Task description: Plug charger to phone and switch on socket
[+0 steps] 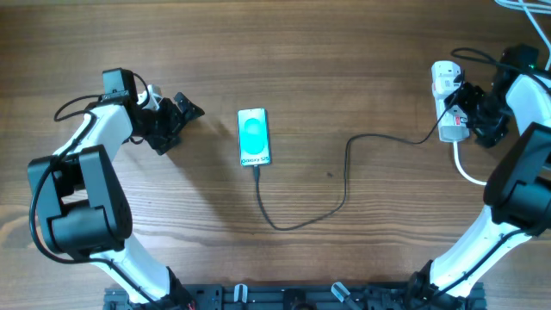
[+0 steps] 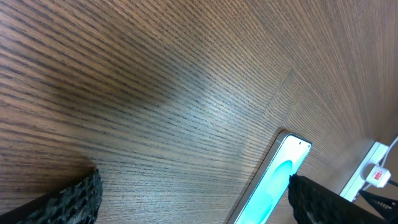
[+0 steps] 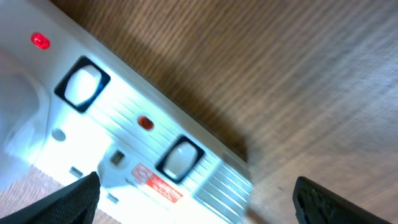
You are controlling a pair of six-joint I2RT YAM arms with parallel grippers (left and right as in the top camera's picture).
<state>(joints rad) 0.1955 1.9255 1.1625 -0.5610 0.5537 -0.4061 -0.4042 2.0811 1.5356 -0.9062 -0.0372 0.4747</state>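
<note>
Item: phone (image 1: 253,136), teal screen lit, lying flat and face up near the middle of the wooden table (image 1: 344,52). Item: charger cable (image 1: 346,172), thin and black. One end meets the phone's lower edge and appears seated there, and the slack loops toward the robot, climbs back and runs right to the power strip (image 1: 444,82). That slack looks generous enough that nothing tugs at the phone. Item: power strip, white, at the far right of the table, with its white lead (image 1: 465,168) trailing toward the robot. Item: left gripper (image 1: 176,120), jaws spread wide and holding nothing, parked left of the phone and apart from it, seemingly kept clear of the plugged connector. Item: right gripper (image 1: 472,116), jaws likewise spread and empty, poised over the strip. Its wrist view looks down on the rocker switches (image 3: 179,157) and a glowing red lamp (image 3: 40,41). That position suits pressing a switch, and the lit lamp suggests power may be on. Which rocker serves the charger's outlet cannot be told
</note>
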